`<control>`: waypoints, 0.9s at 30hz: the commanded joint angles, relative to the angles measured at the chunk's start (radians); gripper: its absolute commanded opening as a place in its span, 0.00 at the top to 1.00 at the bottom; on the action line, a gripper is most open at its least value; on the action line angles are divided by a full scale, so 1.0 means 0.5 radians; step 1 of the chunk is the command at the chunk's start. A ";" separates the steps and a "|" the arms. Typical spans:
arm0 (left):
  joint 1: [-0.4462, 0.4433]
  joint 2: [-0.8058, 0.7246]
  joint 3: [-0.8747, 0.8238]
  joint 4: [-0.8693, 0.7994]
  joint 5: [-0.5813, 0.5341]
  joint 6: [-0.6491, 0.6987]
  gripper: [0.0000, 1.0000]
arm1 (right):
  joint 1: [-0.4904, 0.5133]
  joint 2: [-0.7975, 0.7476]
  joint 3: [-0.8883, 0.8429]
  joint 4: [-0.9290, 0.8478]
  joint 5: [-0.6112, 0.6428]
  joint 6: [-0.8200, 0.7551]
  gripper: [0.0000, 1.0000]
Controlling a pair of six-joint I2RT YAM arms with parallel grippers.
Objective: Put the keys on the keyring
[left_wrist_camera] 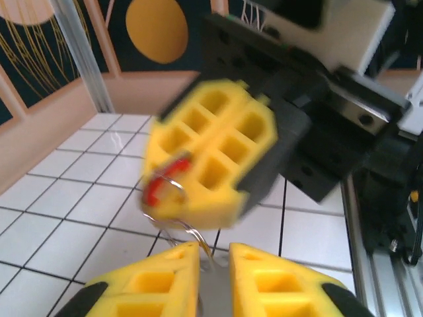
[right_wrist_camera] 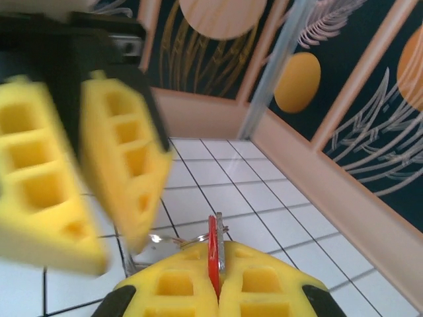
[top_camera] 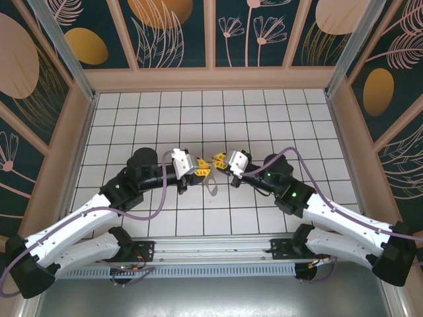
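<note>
The red-headed key [right_wrist_camera: 213, 249] stands on edge, with my right gripper [right_wrist_camera: 218, 281] shut on it. A thin wire ring [right_wrist_camera: 173, 240] runs from the key toward my left gripper's fingers [right_wrist_camera: 125, 165]. In the left wrist view the key [left_wrist_camera: 157, 187] shows against the right gripper's yellow fingers [left_wrist_camera: 218, 152]. The wire [left_wrist_camera: 193, 232] leads down into my left gripper [left_wrist_camera: 213, 277], whose jaws stand a little apart around pale metal. From above, both grippers meet tip to tip, left gripper [top_camera: 203, 170] and right gripper [top_camera: 216, 161]. The pale keyring [top_camera: 212, 186] hangs just below them.
The white tiled floor [top_camera: 264, 119] lies all around the two grippers. Tan walls [top_camera: 211, 78] with patterned panels close the back and both sides. A metal rail [top_camera: 211, 251] with both arm bases runs along the near edge.
</note>
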 commanded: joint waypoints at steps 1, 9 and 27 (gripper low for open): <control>-0.009 -0.061 -0.072 0.125 -0.172 -0.095 0.68 | 0.004 0.086 0.168 -0.046 0.250 -0.031 1.00; 0.005 -0.192 -0.268 0.151 -0.946 -0.262 0.53 | -0.007 0.594 0.457 -0.301 0.520 0.029 1.00; 0.025 -0.685 -0.807 0.385 -1.619 -0.701 0.41 | -0.310 1.597 1.121 -0.437 0.142 0.357 1.00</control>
